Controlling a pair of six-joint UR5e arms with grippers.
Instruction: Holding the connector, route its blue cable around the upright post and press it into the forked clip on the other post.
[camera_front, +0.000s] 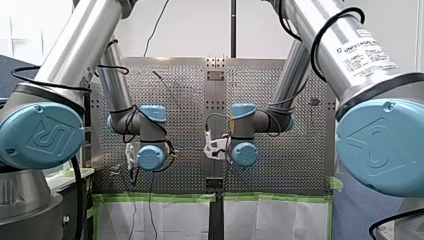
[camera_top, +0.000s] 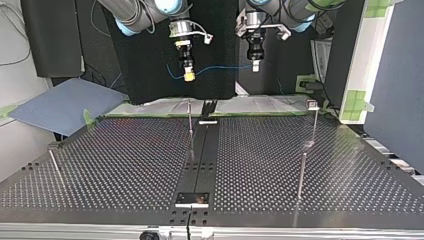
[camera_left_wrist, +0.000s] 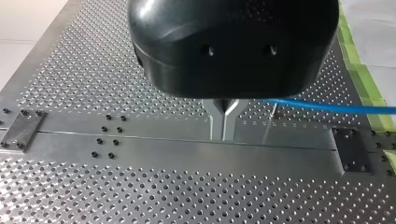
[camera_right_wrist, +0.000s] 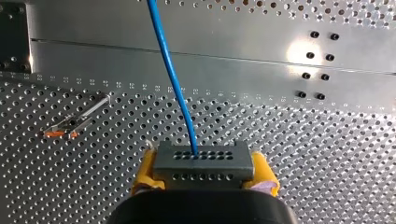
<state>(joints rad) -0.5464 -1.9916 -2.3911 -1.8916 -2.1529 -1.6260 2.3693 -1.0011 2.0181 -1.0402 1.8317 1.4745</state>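
Connector block (camera_right_wrist: 203, 158), grey and flat with rows of small holes in its face, sits clamped in my right end effector (camera_right_wrist: 204, 173), with the yellow pads (camera_right_wrist: 145, 171) pressed on either side. A thin blue cable (camera_right_wrist: 173, 79) leaves one hole in the block's face and runs straight ahead of the fingers, over the perforated metal bench (camera_top: 125, 165). In the top view the right end effector hangs high above the bench, left of centre. The cable crosses nearly level from it to my left end effector (camera_left_wrist: 223, 126), which is near by and equally high. In the left wrist view its two metal fingers (camera_left_wrist: 215, 119) are drawn together on the cable, which comes away sideways from them; the exact pinch point is hidden under the black body. A thin upright post (camera_top: 190, 120) stands on the bench below the right end effector, well apart from the cable. The post carrying the forked clip (camera_top: 313, 104) stands toward the top view's right, also apart from the cable.
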